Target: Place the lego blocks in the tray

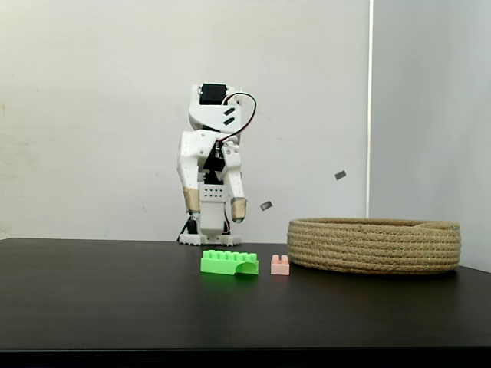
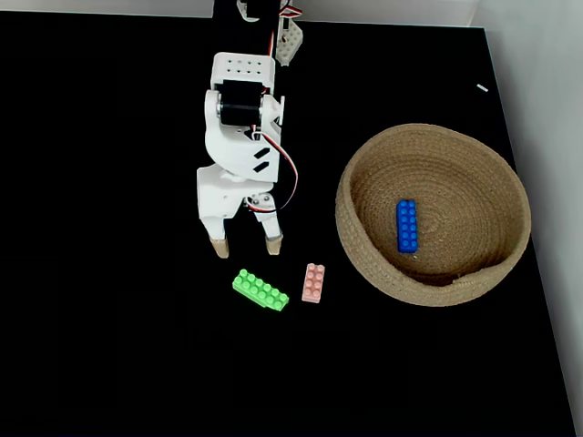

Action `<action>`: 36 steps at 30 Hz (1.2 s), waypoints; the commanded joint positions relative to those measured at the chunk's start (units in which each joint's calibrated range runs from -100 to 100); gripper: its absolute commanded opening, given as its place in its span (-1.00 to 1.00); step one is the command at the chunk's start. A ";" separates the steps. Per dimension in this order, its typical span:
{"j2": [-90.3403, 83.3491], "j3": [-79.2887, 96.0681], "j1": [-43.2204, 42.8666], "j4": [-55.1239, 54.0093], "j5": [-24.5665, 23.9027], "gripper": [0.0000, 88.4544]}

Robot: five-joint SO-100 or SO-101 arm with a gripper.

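A bright green lego block [image 1: 229, 262] [image 2: 260, 290] with an arched underside lies on the black table. Just to its right sits a small pale pink block [image 1: 280, 265] [image 2: 313, 283]. A blue block [image 2: 406, 225] lies inside the tray [image 1: 376, 245] [image 2: 364, 173], a wide basket of coiled tan rope at the right. My white gripper [image 1: 215, 205] [image 2: 245, 244] hangs above and behind the green block, pointing down. It is open, with nothing between its tan-tipped fingers.
The arm's base [image 1: 209, 238] stands at the table's back, against a white wall. The table's right edge [image 2: 537, 273] runs close to the tray. Bare black tabletop spreads to the left and the front.
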 commanded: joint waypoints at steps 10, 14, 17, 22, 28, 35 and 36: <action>0.95 -2.99 1.92 -7.49 13.77 -0.47; 2.92 -2.72 2.75 -12.24 16.21 -0.48; 4.73 -3.72 2.75 -13.48 17.14 -0.48; 6.11 -3.81 1.26 -15.32 17.58 -0.46; 3.01 -1.71 -0.96 -12.40 15.92 -0.43; 0.43 0.20 -1.29 -10.57 15.58 -0.42; 0.52 0.20 -1.21 -10.65 15.58 -0.42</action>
